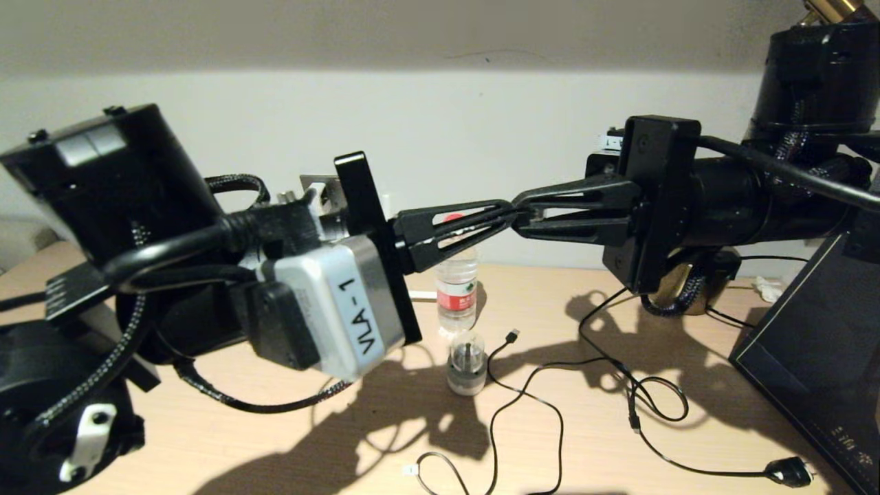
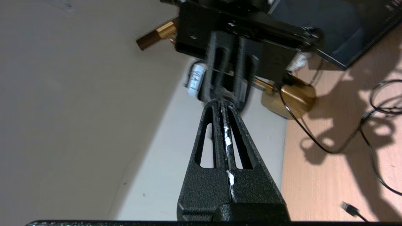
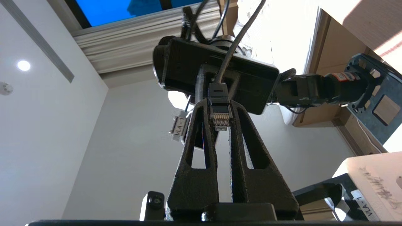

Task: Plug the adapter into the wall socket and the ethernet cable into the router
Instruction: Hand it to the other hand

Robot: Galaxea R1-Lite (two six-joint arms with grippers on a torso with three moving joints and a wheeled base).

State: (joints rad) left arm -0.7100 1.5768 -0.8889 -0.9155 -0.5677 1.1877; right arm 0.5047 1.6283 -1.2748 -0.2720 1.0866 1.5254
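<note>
My two grippers meet tip to tip in mid-air above the table. The ethernet cable's clear plug [image 3: 220, 118] sits between the fingertips of my right gripper [image 3: 220, 106], gold contacts facing the camera, and that gripper [image 1: 521, 214] is shut on it. The black cable [image 3: 234, 47] runs away past the left wrist. My left gripper [image 1: 510, 210] is shut, its tip [image 2: 220, 103] against the plug's black boot. A corner of the grey wall socket [image 1: 315, 184] shows behind the left arm. The adapter and the router are out of view.
On the wooden table [image 1: 275, 447] stand a water bottle [image 1: 457, 289] and a small clear container [image 1: 467, 364]. A thin USB-tipped cable [image 1: 512, 335] and a black cord with a round mains plug [image 1: 784, 471] lie loose. A black box [image 1: 811, 344] and a brass object [image 2: 292, 97] stand at the right.
</note>
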